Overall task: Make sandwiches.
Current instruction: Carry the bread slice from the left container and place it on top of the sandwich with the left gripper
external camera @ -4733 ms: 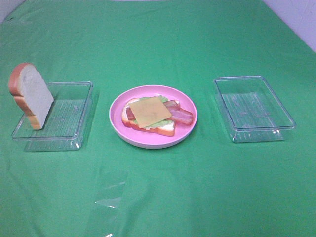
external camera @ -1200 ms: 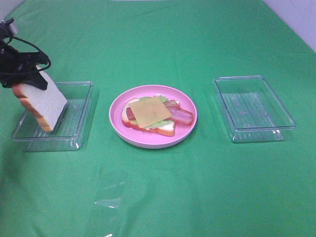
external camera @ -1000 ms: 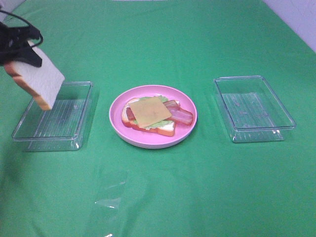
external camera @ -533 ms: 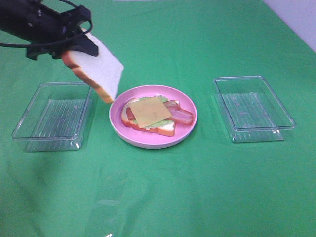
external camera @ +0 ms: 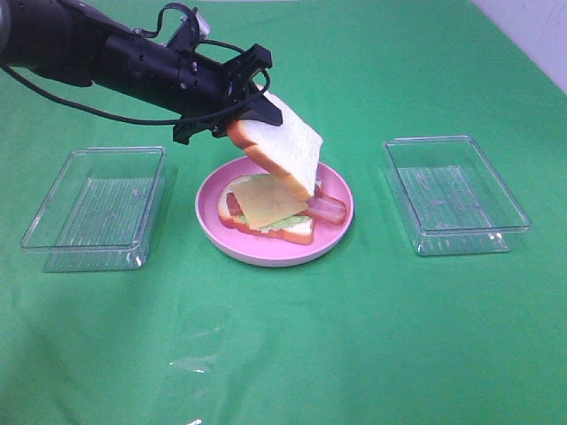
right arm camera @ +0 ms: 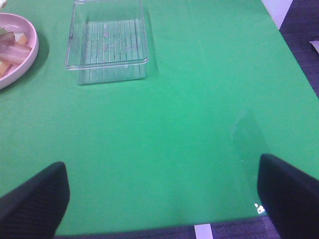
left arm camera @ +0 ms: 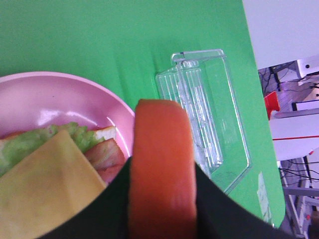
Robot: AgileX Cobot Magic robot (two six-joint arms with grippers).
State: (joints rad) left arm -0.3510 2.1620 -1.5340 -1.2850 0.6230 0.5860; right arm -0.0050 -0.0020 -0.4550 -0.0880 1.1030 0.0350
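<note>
while the left fingers (external camera: pixel 237 111) clench a white, orange-crusted bread slice (external camera: pixel 282 152), cheese (external camera: pixel 262 197) tops the open sandwich (external camera: pixel 266 211).

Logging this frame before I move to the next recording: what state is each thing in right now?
Top bread slice: held tilted in the air over the plate, not set down.
Open sandwich: lying on the plate, cheese uppermost, uncovered.
Pink plate: upright on the cloth.
Left tray: empty.
Right tray: empty.
Left gripper: shut on the top bread slice.
Right gripper: open, holding nothing.
</note>
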